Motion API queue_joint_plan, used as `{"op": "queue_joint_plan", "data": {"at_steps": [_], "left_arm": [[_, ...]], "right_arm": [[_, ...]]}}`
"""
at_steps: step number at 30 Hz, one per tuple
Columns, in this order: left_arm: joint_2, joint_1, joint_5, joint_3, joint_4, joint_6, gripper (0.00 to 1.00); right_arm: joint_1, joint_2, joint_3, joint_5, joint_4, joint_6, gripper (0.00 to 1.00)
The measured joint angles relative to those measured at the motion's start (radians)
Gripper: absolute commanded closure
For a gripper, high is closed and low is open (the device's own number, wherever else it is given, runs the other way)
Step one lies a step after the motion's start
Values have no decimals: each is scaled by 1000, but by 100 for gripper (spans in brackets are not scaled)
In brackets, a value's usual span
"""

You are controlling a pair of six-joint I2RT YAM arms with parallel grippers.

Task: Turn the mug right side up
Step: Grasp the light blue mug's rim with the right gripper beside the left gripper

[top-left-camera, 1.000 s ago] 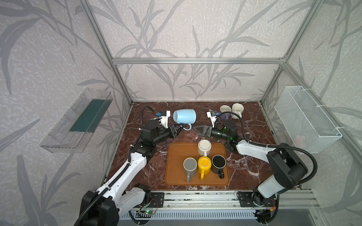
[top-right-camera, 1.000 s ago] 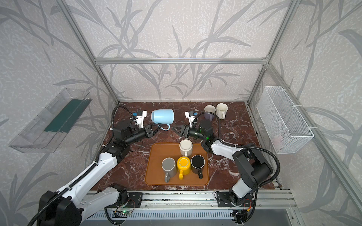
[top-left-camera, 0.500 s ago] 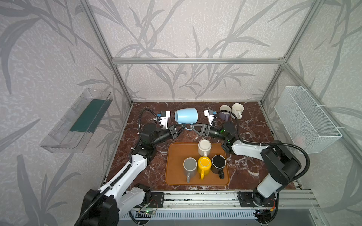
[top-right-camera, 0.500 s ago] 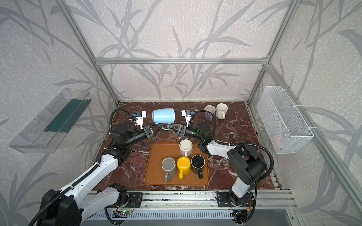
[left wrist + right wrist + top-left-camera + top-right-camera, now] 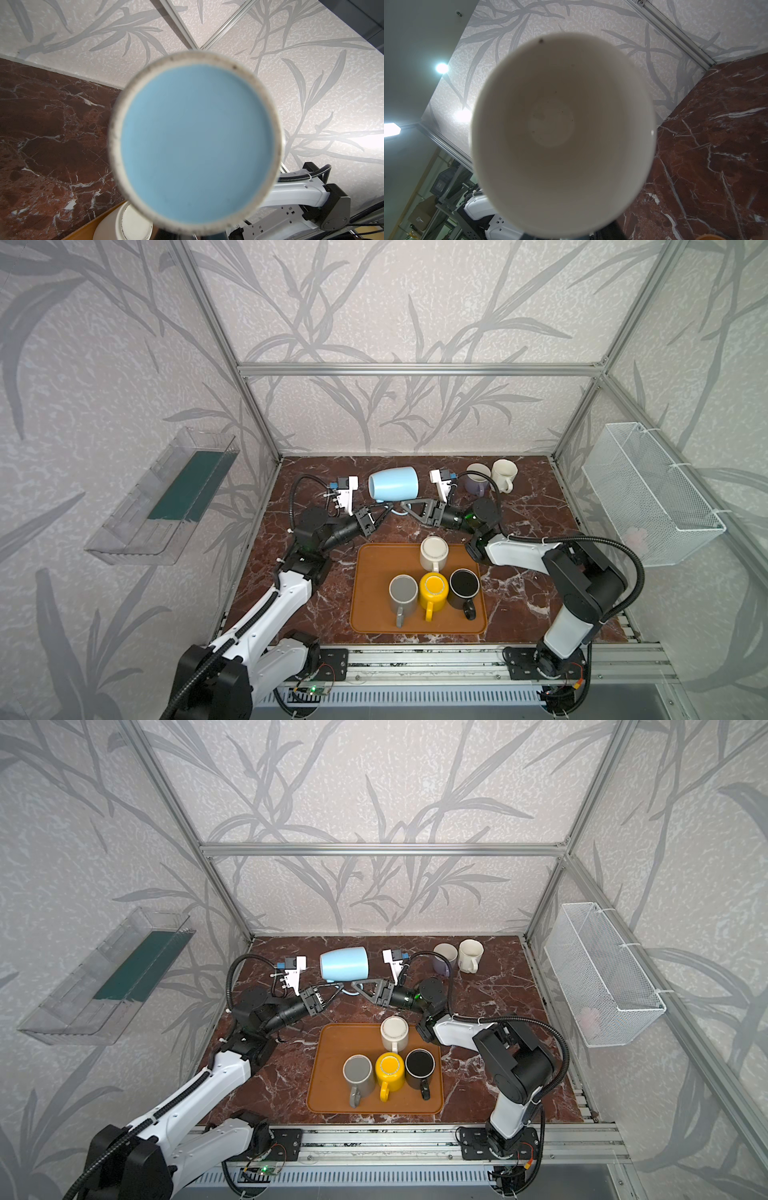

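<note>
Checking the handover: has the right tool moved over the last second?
Yes. The right tool has shifted left, away from the purple mug, toward the blue mug handle.

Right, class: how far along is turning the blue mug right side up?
Done: the blue mug is off the table, lying sideways. In hand: the left tool is shut on its handle, base facing that arm; the right tool is at the handle too, grip unclear. Left: tip it mouth-up and set it down.
</note>
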Motion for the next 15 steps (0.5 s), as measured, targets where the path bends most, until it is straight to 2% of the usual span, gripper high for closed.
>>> {"op": "queue_joint_plan", "data": {"at_steps": [5,7,15], "left_arm": [[-16,0,5,0,-5,-2,100],[-20,0,6,0,-5,-1,100],[-22,2,10,0,1,-18,100]], "right_arm": [[1,0,2,-11,17,13,73],[1,0,2,-13,23,16,80],[2,0,4,-25,27,16,100]]}}
